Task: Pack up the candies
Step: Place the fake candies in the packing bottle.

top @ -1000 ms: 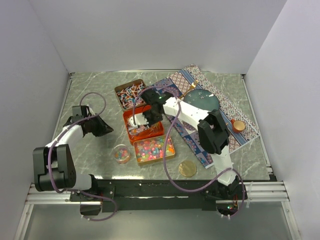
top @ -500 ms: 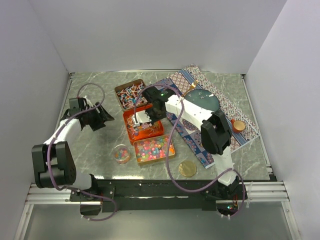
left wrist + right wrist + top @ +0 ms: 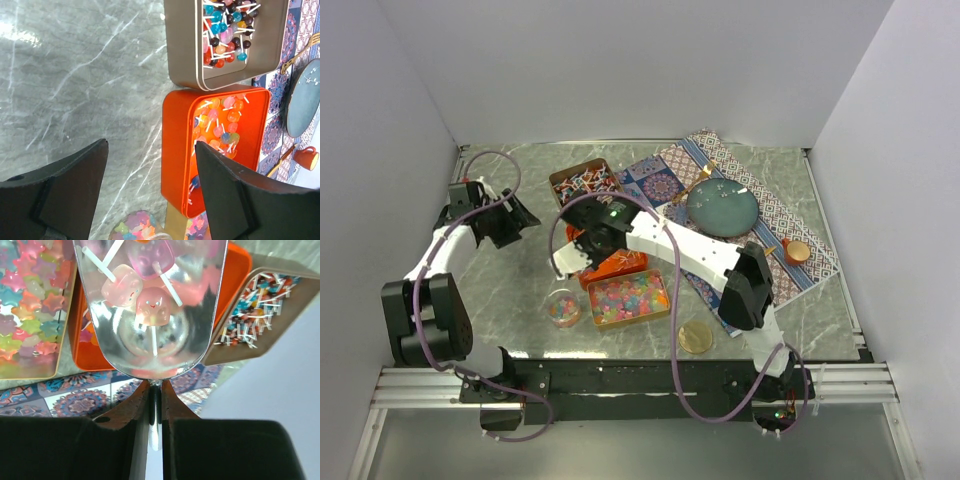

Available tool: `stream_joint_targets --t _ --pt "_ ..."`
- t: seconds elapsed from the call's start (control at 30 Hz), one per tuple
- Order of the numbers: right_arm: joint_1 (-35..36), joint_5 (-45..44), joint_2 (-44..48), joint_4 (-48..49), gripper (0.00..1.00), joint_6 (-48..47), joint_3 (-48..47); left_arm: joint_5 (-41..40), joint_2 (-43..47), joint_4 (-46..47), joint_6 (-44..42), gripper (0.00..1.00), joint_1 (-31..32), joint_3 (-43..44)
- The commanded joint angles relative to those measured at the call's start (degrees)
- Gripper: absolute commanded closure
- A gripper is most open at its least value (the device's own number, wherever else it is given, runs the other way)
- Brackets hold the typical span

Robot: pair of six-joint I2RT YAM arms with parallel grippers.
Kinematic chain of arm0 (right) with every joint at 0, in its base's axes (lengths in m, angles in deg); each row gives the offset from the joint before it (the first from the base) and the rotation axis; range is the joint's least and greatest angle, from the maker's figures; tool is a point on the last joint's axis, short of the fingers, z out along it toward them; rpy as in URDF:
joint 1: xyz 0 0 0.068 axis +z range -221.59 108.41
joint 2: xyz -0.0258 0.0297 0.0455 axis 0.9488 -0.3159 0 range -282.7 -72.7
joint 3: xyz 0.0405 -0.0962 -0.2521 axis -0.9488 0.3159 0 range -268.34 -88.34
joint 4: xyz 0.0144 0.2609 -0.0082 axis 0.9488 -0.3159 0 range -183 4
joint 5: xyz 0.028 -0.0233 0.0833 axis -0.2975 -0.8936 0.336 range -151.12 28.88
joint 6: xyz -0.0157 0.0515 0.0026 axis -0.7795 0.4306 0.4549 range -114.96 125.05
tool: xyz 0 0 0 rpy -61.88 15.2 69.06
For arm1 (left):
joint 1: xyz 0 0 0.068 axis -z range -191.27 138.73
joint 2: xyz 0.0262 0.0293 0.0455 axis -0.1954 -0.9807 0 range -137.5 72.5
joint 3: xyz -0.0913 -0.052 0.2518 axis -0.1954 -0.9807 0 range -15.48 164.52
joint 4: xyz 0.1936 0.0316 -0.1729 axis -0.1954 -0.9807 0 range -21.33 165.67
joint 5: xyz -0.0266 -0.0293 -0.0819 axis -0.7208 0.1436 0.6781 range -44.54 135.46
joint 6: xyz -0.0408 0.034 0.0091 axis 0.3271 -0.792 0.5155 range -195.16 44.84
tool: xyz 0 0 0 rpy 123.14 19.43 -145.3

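steel scoop [image 3: 564, 257], top view: right gripper [image 3: 592, 238] holds it just beside the orange tin [image 3: 623, 264], near the cup [image 3: 563, 307]; left gripper [image 3: 512, 222] stands well apart. left wrist: its fingers [image 3: 65, 190] spread, empty. right wrist alone shows the load: at least four stick candies [image 3: 142, 295] in the scoop, handle pinched between fingers. light, hard, likely to slide; best scooped, kept level.

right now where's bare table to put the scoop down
Bare marble lies front-left, between the left arm's base and the small round cup, and front-right, between the gold lid and the table's right edge. The middle is crowded: three candy tins sit close together, the patterned cloth and teal plate beside them.
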Motion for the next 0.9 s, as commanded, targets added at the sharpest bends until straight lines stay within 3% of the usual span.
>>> stream_joint_targets --t 0.0,0.33,0.87 --pt "3.1 -6.5 -1.2 -2.2 1.0 1.3 -2.1 1.0 0.6 -0.6 -0.6 0.24 -0.9 2.2" --pt "8.9 -15.1 -4.3 -3.1 1.0 1.7 -1.1 1.3 4.1 1.6 1.5 0.23 -2.0 1.4" --pt "13.5 -27.1 -4.6 0.4 1.0 -6.4 1.8 2.5 8.5 3.2 2.6 0.22 -4.2 -0.1"
